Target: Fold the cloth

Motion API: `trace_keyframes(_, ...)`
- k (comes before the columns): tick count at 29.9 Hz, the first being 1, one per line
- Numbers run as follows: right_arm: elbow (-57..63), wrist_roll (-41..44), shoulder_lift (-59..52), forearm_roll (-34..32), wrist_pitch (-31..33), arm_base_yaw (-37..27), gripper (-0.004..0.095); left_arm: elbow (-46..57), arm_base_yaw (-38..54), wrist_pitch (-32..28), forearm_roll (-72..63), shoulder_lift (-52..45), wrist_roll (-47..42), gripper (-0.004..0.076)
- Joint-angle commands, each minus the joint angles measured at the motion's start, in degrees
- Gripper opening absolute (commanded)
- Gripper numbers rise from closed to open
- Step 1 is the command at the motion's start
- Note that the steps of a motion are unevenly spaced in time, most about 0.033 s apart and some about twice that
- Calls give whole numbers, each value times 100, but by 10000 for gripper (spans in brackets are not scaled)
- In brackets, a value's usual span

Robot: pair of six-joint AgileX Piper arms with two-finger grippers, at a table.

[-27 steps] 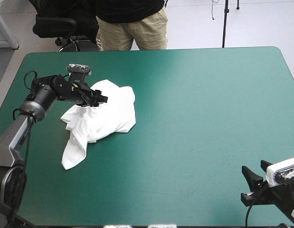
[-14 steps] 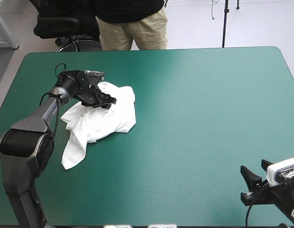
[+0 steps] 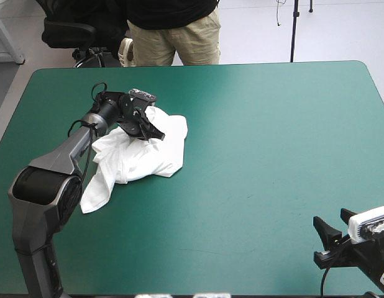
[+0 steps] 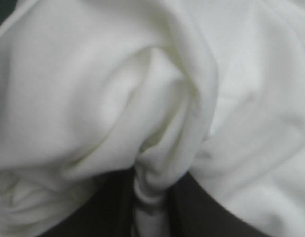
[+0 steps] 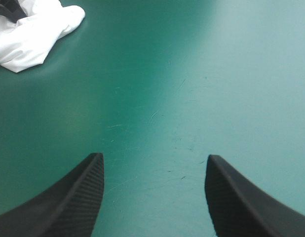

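The high view looks forward and down from above and behind onto the whole teal-green table (image 3: 260, 136), the left wrist view sits hard against the T-shirt (image 4: 142, 74), and the right wrist view looks low across the table from its near right corner toward that same T-shirt, which all three views share.

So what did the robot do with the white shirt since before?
The left arm's black two-fingered end effector came down open onto the crumpled white short-sleeved T-shirt, shifted the upper part of the heap a little toward the table's right side and just now closed on it. The right arm's black end effector stayed open near the near right corner. The shirt's lower sleeve barely shifted on the teal-green table cover.
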Motion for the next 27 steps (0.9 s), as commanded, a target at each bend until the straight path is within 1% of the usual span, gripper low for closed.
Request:
trace_keyframes(1,-140,8,61,-28,-419,6,567,-150,-488,249,-744,-52,120,-17)
trace_keyframes(8,-140,8,61,-28,-566,6,568,-435,-1469,550,-1390,-52,797,-17)
trace_keyframes(11,-140,8,61,-28,-563,6,568,-485,-2012,553,-1401,-52,940,-17)
trace_keyframes(16,-140,8,61,-28,-552,6,567,-485,-2800,347,-1319,-52,1104,-17)
trace_keyframes(19,-140,8,61,-28,-552,6,568,-485,-3018,106,-975,-52,1032,-17)
trace_keyframes(23,-140,8,61,-28,-543,6,568,-485,-3050,140,-921,-63,882,-16)
trace_keyframes(25,-140,8,61,-28,-543,6,567,-485,-3039,151,-933,-103,855,9)
trace_keyframes(27,-140,8,61,-28,-543,6,568,-485,-3039,151,-974,-214,855,95)
